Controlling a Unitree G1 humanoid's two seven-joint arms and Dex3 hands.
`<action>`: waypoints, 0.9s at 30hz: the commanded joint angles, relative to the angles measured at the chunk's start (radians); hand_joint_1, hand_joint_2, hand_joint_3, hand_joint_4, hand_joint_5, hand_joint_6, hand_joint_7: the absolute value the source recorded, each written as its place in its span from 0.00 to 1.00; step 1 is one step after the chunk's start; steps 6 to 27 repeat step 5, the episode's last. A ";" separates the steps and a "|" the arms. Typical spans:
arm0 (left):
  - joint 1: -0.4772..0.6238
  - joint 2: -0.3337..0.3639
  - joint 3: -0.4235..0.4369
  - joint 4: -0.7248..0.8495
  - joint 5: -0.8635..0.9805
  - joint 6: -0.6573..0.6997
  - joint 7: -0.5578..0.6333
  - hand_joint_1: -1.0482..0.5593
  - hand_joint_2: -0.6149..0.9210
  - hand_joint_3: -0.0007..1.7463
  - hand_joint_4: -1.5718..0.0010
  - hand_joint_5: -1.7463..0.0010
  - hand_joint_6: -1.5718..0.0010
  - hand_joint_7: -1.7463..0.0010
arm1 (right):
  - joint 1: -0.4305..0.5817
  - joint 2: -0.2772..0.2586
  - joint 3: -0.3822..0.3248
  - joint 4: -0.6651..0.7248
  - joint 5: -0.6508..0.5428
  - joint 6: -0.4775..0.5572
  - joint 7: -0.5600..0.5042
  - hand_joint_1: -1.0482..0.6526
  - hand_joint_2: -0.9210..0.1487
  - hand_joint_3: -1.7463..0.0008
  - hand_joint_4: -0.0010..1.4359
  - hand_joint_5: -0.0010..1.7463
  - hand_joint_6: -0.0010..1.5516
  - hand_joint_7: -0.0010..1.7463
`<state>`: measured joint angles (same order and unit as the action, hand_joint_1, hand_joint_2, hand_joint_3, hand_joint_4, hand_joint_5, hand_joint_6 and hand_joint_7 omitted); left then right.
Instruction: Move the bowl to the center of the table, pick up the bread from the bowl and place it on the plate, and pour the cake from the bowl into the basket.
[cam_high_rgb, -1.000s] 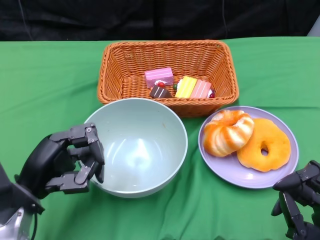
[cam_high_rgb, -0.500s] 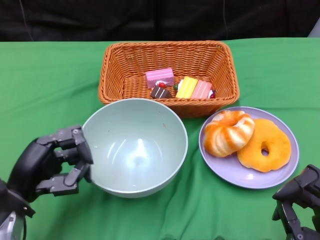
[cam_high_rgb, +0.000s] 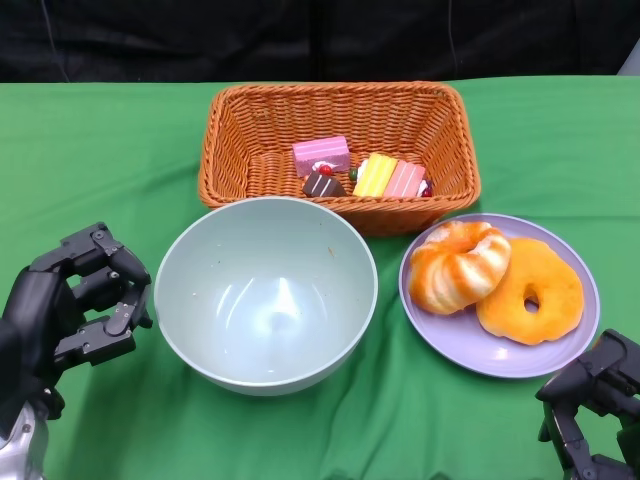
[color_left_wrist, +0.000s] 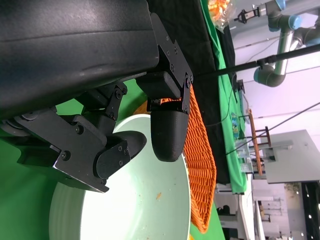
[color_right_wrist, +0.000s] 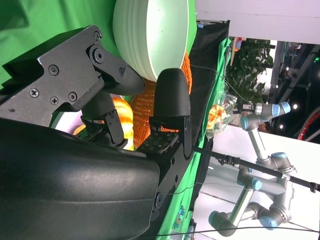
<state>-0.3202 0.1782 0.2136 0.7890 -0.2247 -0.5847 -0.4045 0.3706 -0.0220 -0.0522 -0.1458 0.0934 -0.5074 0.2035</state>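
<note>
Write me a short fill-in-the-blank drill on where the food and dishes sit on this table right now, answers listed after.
1. The cake pieces lie inside the wicker ____.
2. The two breads rest on the purple ____.
3. The pale green bowl holds ____.
4. The left hand is beside the bowl, not ____ it; the right hand sits near the table's front edge.

Missing words: basket; plate; nothing; touching

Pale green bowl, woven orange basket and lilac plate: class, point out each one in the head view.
Pale green bowl (cam_high_rgb: 265, 300): head view, bare inside bottom.
Woven orange basket (cam_high_rgb: 338, 100): head view, far inner wall.
Lilac plate (cam_high_rgb: 470, 350): head view, bare near rim, in front of the breads.
</note>
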 joint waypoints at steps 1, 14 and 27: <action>-0.020 0.007 0.009 0.018 0.007 -0.002 0.025 0.63 0.81 0.58 0.52 0.00 0.55 0.17 | 0.007 -0.009 -0.004 -0.010 -0.001 -0.008 -0.011 0.62 0.38 0.36 0.50 0.97 0.43 0.79; -0.036 0.015 0.013 0.042 0.017 -0.005 0.032 0.62 0.80 0.60 0.51 0.00 0.54 0.17 | 0.005 -0.011 -0.004 -0.011 -0.001 -0.003 -0.015 0.62 0.38 0.37 0.50 0.97 0.43 0.79; -0.036 0.015 0.013 0.042 0.017 -0.005 0.032 0.62 0.80 0.60 0.51 0.00 0.54 0.17 | 0.005 -0.011 -0.004 -0.011 -0.001 -0.003 -0.015 0.62 0.38 0.37 0.50 0.97 0.43 0.79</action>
